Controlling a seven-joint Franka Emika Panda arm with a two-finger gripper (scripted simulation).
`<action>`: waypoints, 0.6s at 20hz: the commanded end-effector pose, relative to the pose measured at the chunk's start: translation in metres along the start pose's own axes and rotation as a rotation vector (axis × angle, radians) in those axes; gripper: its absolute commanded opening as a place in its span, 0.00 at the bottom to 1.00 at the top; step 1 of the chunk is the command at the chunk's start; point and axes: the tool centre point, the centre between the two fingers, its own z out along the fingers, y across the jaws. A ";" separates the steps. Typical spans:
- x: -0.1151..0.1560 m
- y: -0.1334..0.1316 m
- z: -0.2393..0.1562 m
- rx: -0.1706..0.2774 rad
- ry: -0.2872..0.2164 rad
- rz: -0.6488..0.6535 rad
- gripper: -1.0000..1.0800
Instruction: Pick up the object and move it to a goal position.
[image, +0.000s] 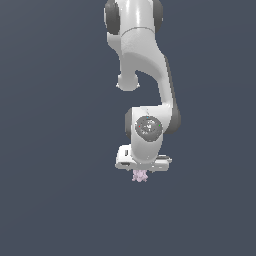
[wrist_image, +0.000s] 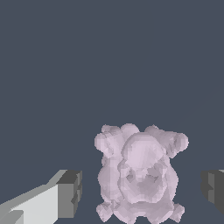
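The gripper (wrist_image: 139, 188) is hanging spread wide, its fingers (wrist_image: 70, 192) flanking the object (wrist_image: 139, 175) with clear gaps on both sides. The object (image: 140, 175) is sitting just below the hand, ungrasped. Closing, lifting and carrying to the goal are all remaining, I judge.

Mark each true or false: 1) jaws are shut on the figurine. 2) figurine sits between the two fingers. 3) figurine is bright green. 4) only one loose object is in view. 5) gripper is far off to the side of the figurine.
1) False. In the wrist view both fingers stand apart from the figurine, with gaps on both sides.
2) True.
3) False. It is pale pink-lilac.
4) True.
5) False. In the exterior view the gripper is directly over the figurine.
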 end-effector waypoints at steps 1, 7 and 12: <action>-0.001 0.000 0.015 0.000 -0.001 0.000 0.96; 0.000 0.000 0.028 0.000 -0.001 0.001 0.96; 0.001 0.000 0.026 0.000 -0.001 0.001 0.00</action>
